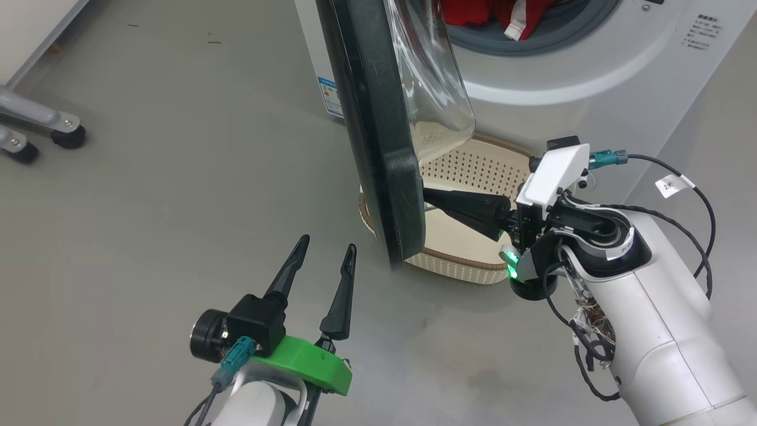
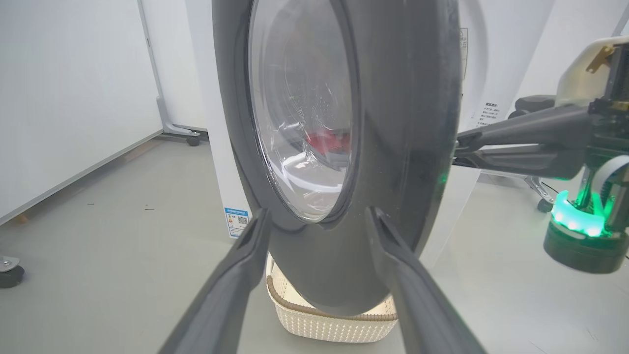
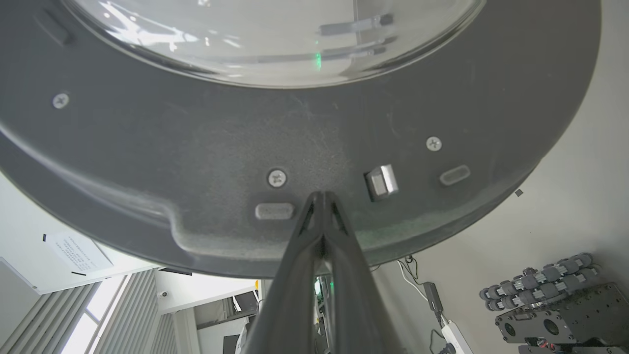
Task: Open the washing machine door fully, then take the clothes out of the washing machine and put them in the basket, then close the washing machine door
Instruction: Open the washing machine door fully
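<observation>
Swinging the washing machine door (image 1: pixel 366 118) open is partway done — it stands over the empty-looking basket (image 1: pixel 473 168), right jaws shut, tips on its inner rim, left jaws wide, holding nothing. Clothes (image 1: pixel 467 10) lie inside the washing machine (image 1: pixel 591 77) — unloading, closing remain.

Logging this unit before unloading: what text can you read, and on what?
"2" plus an unclear character: white tag on a black cable.
Blue label sticker on the washing machine: too small to read.
Printed block on its front: blurred.
</observation>
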Available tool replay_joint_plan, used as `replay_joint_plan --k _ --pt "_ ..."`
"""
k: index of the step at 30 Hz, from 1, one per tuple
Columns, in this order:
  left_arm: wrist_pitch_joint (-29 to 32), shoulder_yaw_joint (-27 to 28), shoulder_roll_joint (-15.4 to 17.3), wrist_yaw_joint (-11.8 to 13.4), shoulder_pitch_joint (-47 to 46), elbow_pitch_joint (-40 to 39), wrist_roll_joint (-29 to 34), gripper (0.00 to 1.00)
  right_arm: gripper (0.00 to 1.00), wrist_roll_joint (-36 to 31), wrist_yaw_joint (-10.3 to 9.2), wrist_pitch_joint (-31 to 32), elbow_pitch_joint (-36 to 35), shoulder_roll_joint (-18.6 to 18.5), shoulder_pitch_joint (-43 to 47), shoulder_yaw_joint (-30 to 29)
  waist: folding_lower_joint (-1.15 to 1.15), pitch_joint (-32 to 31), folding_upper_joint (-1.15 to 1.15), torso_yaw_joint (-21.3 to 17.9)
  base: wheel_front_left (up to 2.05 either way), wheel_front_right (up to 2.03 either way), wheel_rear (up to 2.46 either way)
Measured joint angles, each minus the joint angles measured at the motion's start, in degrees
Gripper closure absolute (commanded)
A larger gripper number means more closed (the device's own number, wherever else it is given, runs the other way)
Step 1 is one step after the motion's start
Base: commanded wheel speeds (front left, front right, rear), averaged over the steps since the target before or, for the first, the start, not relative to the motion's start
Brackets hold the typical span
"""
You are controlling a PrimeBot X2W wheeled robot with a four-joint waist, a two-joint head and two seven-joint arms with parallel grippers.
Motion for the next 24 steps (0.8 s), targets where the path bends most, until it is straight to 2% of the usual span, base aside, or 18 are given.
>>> replay_joint_plan --k 14,18,24 --pt "0.0 2.41 0.0 0.01 0.49 0.33 0.86 0.0 1.0 -1.27 0.12 -5.28 0.0 0.23 1.29 0.33 0.0 -1.46 0.0 -0.53 0.0 0.0 0.0" --pt "0.0 3.86 -0.01 0.01 0.54 0.76 0.97 0.0 1.0 -4.36 2.03 -8.16 0.0 -0.81 2.46 -0.45 0.0 -2.67 0.0 -1.57 0.0 0.0 0.0" --pt "0.0 6.9 0.02 0.01 1.21 1.23 1.76 0.0 1.0 -11.41 5.77 -13.9 -1.11 -5.67 5.23 -0.66 0.0 -4.58 0.0 -3.84 0.0 0.0 0.0"
